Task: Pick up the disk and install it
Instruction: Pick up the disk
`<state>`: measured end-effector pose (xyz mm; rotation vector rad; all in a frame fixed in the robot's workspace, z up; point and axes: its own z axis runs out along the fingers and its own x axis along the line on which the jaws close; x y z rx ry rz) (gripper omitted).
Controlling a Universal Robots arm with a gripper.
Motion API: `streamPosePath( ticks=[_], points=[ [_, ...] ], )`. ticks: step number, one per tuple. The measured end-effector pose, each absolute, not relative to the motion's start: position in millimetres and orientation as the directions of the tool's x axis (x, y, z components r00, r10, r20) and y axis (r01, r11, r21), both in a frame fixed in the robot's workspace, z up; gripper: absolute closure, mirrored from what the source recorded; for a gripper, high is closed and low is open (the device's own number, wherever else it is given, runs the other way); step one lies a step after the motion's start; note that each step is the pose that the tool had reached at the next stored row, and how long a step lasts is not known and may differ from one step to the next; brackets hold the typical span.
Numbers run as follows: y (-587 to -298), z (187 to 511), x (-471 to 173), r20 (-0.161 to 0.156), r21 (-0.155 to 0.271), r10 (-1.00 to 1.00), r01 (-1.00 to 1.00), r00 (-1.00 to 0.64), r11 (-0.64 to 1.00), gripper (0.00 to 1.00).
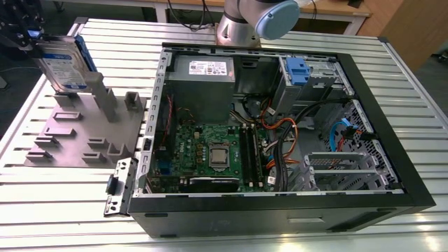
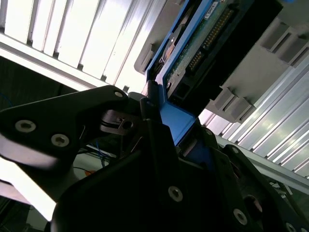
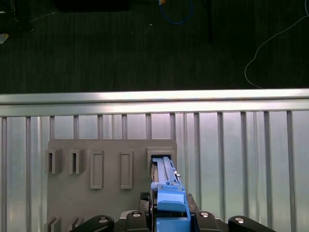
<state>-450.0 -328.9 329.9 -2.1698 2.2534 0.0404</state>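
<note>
Standing upright on its edge at the exterior view's far left, the disk point(image 1: 63, 63) is held over a grey fixture plate point(image 1: 70, 131), with its silver body and white-and-blue label turned to the camera and a blue carrier frame along its edges. The hand point(image 1: 24, 38) is seen at the upper end, clamped on the disk. In the second wrist view the hand point(image 2: 176, 126) is closed on the blue frame, with black fingers point(image 2: 150, 113) pressed against one side, and the disk point(image 2: 195, 46) shows a green circuit board and a connector row. In the first wrist view the hand point(image 3: 171, 220) grips the blue frame from both sides. There the disk point(image 3: 166, 176) is seen end-on, lined up with a rectangular slot of the fixture plate point(image 3: 111, 150); whether its lower end is seated in that slot or just above it cannot be told. The fixture plate has raised posts and slots and is laid on the slatted aluminium table point(image 1: 63, 215), just beside the open computer case point(image 1: 280, 212). Case contents noted: grey power-supply box point(image 1: 203, 68) with white sticker, green motherboard point(image 1: 210, 152), blue latch point(image 1: 297, 71) at the drive bay, bundled cables point(image 1: 280, 131). The arm base point(image 1: 245, 23) is placed beyond the case's far wall. Disk and case are well apart.
</note>
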Motion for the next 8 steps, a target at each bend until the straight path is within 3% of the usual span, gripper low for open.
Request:
streamPosePath(
  ticks=[8],
  points=[
    [-328.8, 331.3, -449.9, -0.027, 0.009, -0.999, -0.999, -0.038, 0.038, 0.64]
  ],
)
